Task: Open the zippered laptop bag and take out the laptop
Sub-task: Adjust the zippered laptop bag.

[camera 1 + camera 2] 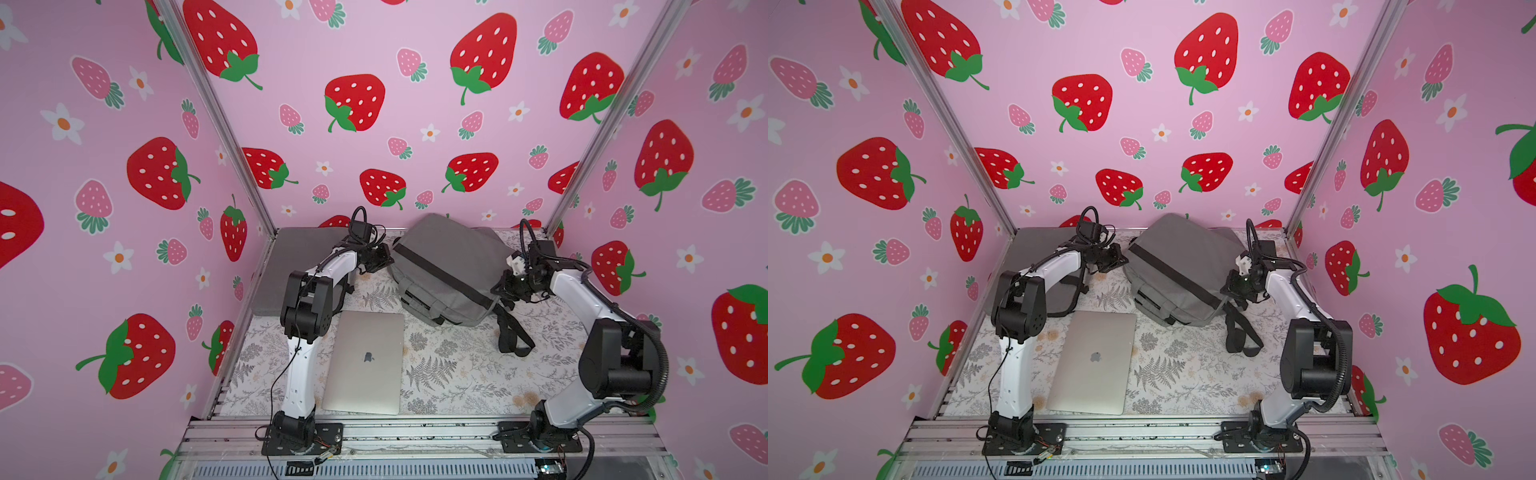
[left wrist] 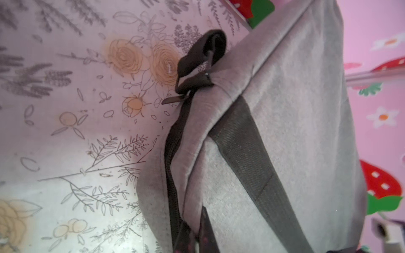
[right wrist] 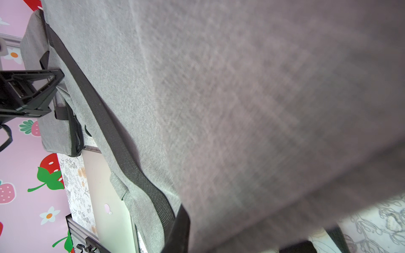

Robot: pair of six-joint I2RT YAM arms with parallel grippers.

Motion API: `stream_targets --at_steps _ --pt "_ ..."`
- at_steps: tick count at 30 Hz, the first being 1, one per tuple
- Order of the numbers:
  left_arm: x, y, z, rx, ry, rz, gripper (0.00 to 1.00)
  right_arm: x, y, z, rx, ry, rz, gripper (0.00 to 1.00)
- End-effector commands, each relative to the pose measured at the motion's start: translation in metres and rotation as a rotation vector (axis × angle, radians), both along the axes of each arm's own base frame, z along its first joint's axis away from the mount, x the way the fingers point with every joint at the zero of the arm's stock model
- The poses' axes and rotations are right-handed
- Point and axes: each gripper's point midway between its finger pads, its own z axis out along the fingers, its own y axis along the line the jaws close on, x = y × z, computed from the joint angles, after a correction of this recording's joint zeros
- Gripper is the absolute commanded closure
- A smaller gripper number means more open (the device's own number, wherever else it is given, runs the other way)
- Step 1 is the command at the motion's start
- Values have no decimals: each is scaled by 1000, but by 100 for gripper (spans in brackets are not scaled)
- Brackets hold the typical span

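The left gripper (image 1: 386, 259) stands with its jaws shut at the far side corner of the grey laptop bag (image 1: 449, 266). In both top views the right gripper (image 1: 500, 286) sits at the opposite corner, beside the root of the black shoulder strap (image 1: 513, 332), and seems clamped on the fabric, holding the bag tilted up. The silver laptop (image 1: 365, 361) lies closed and flat on the floral tablecloth (image 1: 457, 374), nearer the left arm's base than its gripper and well clear of the bag. So I judge the removal done; what remains is to lower the soft bag and let go without dragging it over the lid. In the left wrist view the bag's woven cloth bulges right before the tool, a dark zipper (image 2: 173, 175) runs along the seam toward the fingertips (image 2: 186, 238), and a webbing loop (image 2: 203, 54) stands off the corner; whether cloth is pinched I cannot tell. In the right wrist view coarse grey weave fills nearly everything and blurs close to the tool. A black band (image 3: 114, 135) crosses it, and the smooth metal laptop lies beyond, beside the raised bag.
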Motion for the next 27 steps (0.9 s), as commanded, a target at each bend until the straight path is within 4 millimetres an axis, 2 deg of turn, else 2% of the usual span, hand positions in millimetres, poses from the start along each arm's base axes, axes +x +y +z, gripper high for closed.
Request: stream_targets --at_steps 1,5,10,16,19,22,24,27 --pt "-14 -5 38 -31 -43 -36 100 22 -4 19 -29 -95 25 100" --pt "-41 -4 57 -46 -42 -39 100 41 -15 27 -89 -137 -14 100" --pt "-82 -18 74 -54 -40 -76 100 70 -20 31 -136 -187 -22 96" --pt "-120 -36 69 -109 0 -88 100 97 -25 25 -180 -211 -26 88" --pt "-127 -35 62 -131 18 -53 100 103 -31 18 -217 -201 -32 76" --pt "-129 -32 54 -126 38 -35 100 99 -42 13 -281 -181 -48 62" --pt "-127 -30 51 -125 51 -23 100 92 -55 15 -352 -173 -70 51" --pt "-125 -29 51 -128 58 -18 100 79 -73 26 -445 -180 -109 40"
